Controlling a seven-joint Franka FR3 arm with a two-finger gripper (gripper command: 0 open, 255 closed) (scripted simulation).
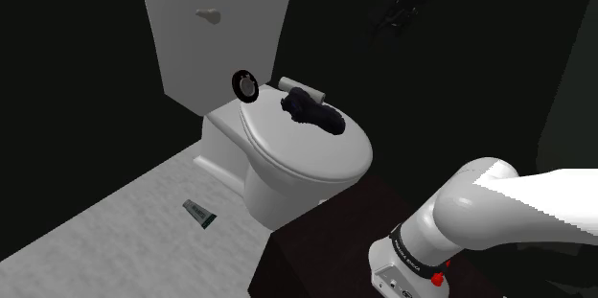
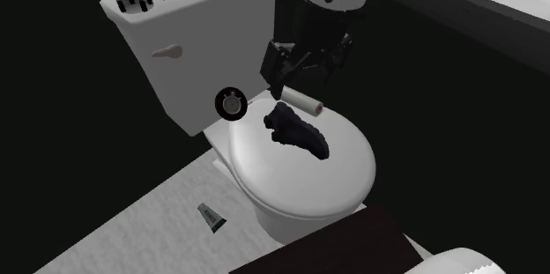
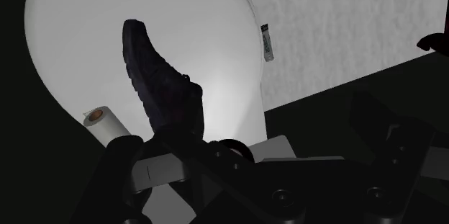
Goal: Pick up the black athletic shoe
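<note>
Hand end: the gripper hangs above the back of a toilet, apart from everything. It is spread open, though the black hand merges with the black area behind it.

Below the gripper and slightly outward is the black shoe. It lies along the closed white toilet lid, one end near the tank and the other pointing out over the lid. Nothing touches it.

Handling, my read:
- It should be light, with a soft upper that gives when squeezed and a stiffer sole. It is not fragile.
- The lid looks smooth, so a glancing touch could send the shoe sliding.
- I would take it across its narrow width near the middle, square to its long axis. End to end it looks too long to span.

A white paper roll sits just beside the shoe's nearer end, so I will mind it on the way down. Farther out, a round black-rimmed dial sits by the foot of the tank. A small tube lies on the floor, well apart.

The white arm rises from the stand and arches over, with the wrist bent so the hand points down at the lid.
</note>
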